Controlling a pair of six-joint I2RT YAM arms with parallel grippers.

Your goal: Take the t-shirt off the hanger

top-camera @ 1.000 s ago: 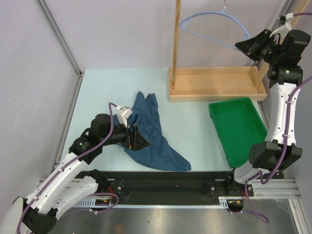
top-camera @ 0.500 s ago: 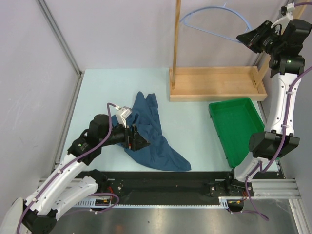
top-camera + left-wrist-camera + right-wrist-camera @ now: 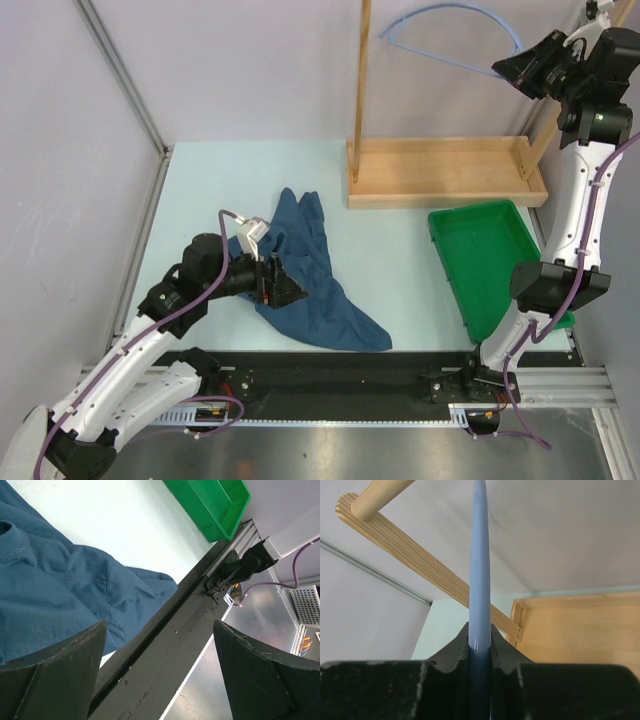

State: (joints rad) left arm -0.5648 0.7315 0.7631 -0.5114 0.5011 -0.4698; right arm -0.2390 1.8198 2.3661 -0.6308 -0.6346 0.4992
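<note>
The dark teal-blue t-shirt (image 3: 325, 300) lies crumpled on the table, off the hanger, and also shows in the left wrist view (image 3: 50, 590). My left gripper (image 3: 285, 290) hovers over its near left part, open and empty, its jaws (image 3: 160, 627) wide apart. The pale blue hanger (image 3: 440, 56) is bare and held high at the top right, its hook out of view. My right gripper (image 3: 505, 68) is shut on the hanger's right end. In the right wrist view the hanger's bar (image 3: 479, 555) runs straight up from between the closed fingers (image 3: 480, 640).
A wooden rack with a tray-like base (image 3: 445, 170) and an upright post (image 3: 362, 80) stands at the back; its rods (image 3: 420, 560) cross behind the hanger. A green tray (image 3: 447, 262) sits at the right, also in the left wrist view (image 3: 200, 515). The black rail (image 3: 330, 365) runs along the near edge.
My right gripper has lifted the hanger higher, so its hook has left the top of the view. The left arm and the t-shirt have hardly moved.
</note>
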